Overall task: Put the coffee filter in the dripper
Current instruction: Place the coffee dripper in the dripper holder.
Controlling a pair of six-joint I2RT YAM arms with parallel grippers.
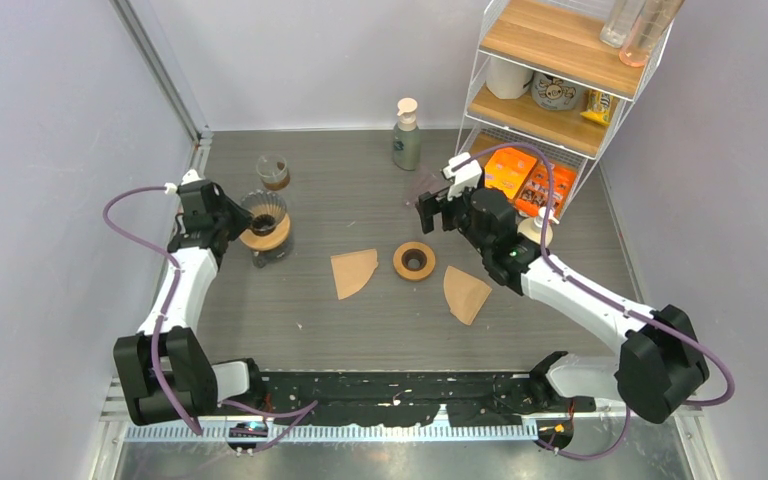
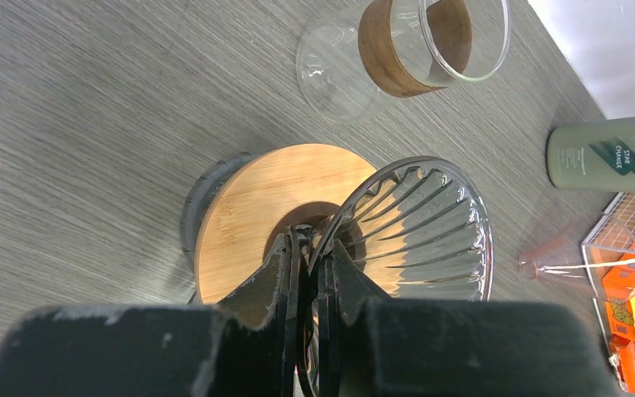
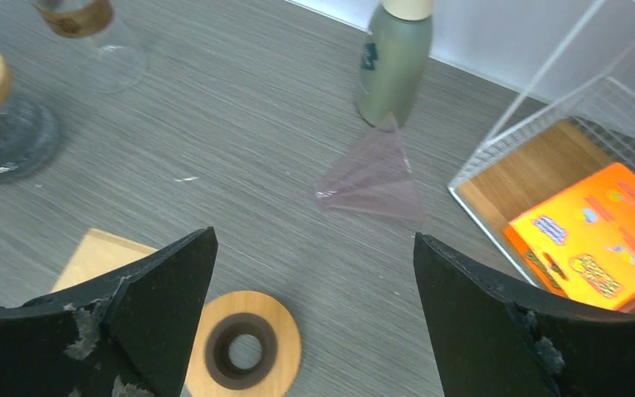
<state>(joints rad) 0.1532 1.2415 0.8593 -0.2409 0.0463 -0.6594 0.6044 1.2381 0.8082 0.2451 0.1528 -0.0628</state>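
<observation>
Nearest you, two paper filters lie flat near the middle of the desk: the left filter (image 1: 354,272) and the right filter (image 1: 466,293), with a wooden ring (image 1: 414,261) between them. Neither is held.

Your right claw (image 1: 440,208) hangs just beyond the ring, jaws wide apart and empty. From it, both filters lie back toward the near edge, the right filter close beside that arm's forearm. Each filter is a flat fan, its long axis running roughly near to far with a slight slant.

Farther left, your left claw (image 2: 307,244) is clamped on the rim of the glass dripper (image 2: 430,223), which sits on its wooden collar (image 2: 248,207). With that arm busy, I judge the pick falls to the right arm, which would then carry the filter left to the dripper.

Beyond stand a glass carafe (image 1: 273,172), a bottle (image 1: 407,135) and, in the far right corner, a shelf rack (image 1: 540,45).
</observation>
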